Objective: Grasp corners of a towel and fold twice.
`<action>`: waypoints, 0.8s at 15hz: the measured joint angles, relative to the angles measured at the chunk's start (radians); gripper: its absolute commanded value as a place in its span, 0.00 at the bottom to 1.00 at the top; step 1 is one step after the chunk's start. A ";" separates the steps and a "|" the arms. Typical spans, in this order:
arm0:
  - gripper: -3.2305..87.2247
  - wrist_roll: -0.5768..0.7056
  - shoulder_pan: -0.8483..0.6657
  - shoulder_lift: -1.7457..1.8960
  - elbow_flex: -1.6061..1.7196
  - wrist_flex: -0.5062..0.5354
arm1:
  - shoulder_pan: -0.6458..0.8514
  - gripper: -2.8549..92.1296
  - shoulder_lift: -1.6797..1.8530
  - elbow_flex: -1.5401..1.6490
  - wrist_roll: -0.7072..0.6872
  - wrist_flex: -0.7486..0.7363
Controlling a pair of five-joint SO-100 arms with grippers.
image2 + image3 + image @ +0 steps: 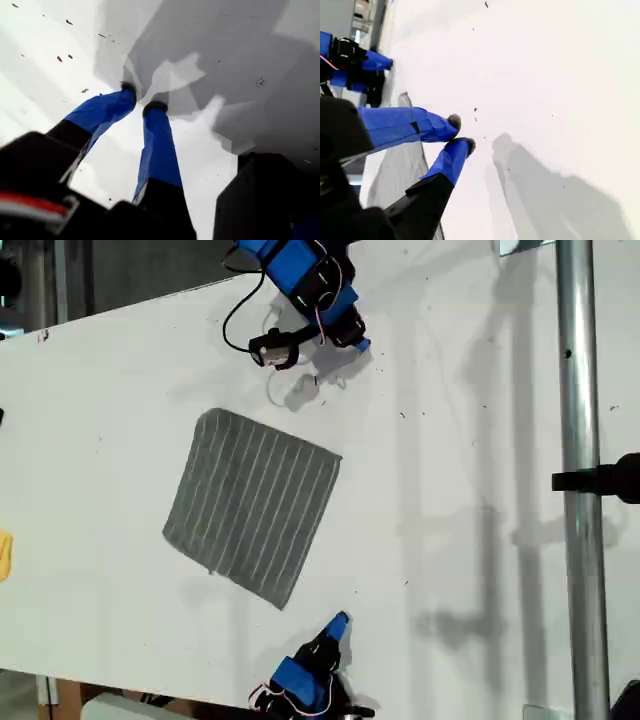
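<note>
The towel (pixel 255 505) lies flat on the white table (pixel 450 440), a little toward 9 o'clock of centre in the exterior view. One blue arm (pixel 310 285) is at 12 o'clock and another (pixel 310 675) at 6 o'clock, both clear of the cloth; I cannot tell which is which.

My first gripper (pixel 142 99) has its jaws a narrow gap apart, holding nothing over bare, shadowed table, with no towel in its view.

My second gripper (pixel 461 133) has its jaws all but closed and empty. The towel lies beside it, not between the tips. The frame edges cut off both arms' bases.
</note>
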 measured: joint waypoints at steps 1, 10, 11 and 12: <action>0.00 -0.009 0.000 0.000 0.000 0.000 | 0.003 0.03 0.018 0.015 -0.009 0.009; 0.00 -0.514 -0.394 -0.002 -0.041 0.012 | 0.522 0.03 0.798 0.014 -0.132 0.288; 0.00 -0.526 -0.394 -0.002 -0.069 0.021 | 0.528 0.03 0.758 -0.025 -0.141 0.293; 0.00 -0.540 -0.394 -0.011 -0.100 0.034 | 0.529 0.03 0.698 -0.052 -0.143 0.288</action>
